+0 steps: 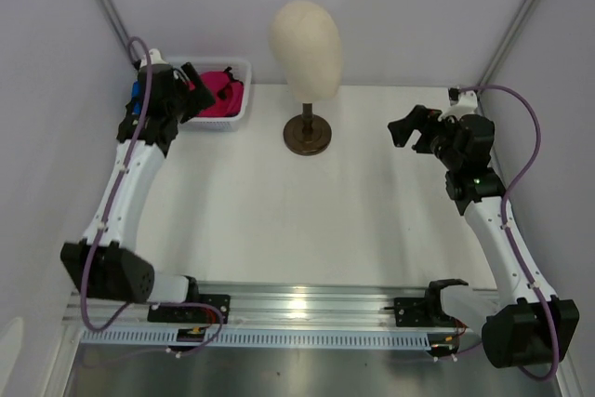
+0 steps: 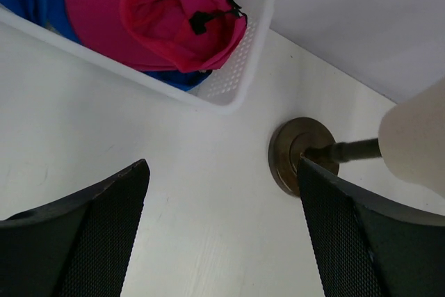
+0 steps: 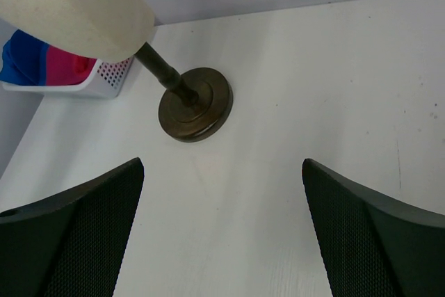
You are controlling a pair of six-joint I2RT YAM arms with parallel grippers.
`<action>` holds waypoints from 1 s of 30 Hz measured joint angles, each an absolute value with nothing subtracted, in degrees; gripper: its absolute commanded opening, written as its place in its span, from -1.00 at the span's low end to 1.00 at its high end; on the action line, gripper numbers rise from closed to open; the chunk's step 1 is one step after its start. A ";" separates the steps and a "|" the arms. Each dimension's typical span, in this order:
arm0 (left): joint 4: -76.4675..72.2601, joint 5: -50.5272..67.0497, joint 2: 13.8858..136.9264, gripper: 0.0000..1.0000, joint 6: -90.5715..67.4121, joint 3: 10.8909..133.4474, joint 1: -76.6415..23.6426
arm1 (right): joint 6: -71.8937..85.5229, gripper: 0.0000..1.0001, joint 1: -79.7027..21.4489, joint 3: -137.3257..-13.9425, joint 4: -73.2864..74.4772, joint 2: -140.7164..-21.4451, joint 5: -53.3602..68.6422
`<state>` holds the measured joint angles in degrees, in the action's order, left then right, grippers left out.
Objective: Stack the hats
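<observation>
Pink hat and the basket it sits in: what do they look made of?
The pink hat looks like soft, matte woven fabric: it slumps in folds and creases. The basket looks like white, faintly glossy rigid plastic, with a moulded mesh of small holes in its wall.

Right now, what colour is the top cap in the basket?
Magenta pink cap; left wrist view shows it best.

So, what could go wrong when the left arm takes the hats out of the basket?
The pink hat lies crumpled over a blue hat in the basket; the open left end effector might pinch both, or lift the basket too. The mannequin head stands near the basket, so a swinging arm could topple it.
</observation>
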<state>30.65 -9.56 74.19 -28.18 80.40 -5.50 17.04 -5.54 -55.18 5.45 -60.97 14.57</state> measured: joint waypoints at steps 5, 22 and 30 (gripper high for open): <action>28.82 -7.49 90.70 0.87 -35.29 88.84 -3.11 | 16.51 0.99 -5.56 -54.96 5.69 -60.95 13.32; 2.83 -2.81 126.91 0.77 -60.16 100.38 4.49 | 15.38 0.99 -5.56 -53.45 4.82 -60.71 12.67; -1.23 -1.54 140.68 0.62 -67.57 117.25 5.15 | 15.40 0.99 -5.56 -53.82 4.80 -62.83 11.92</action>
<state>-1.23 -1.54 140.68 -67.57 117.25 5.15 15.40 -5.56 -53.82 4.80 -62.83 11.92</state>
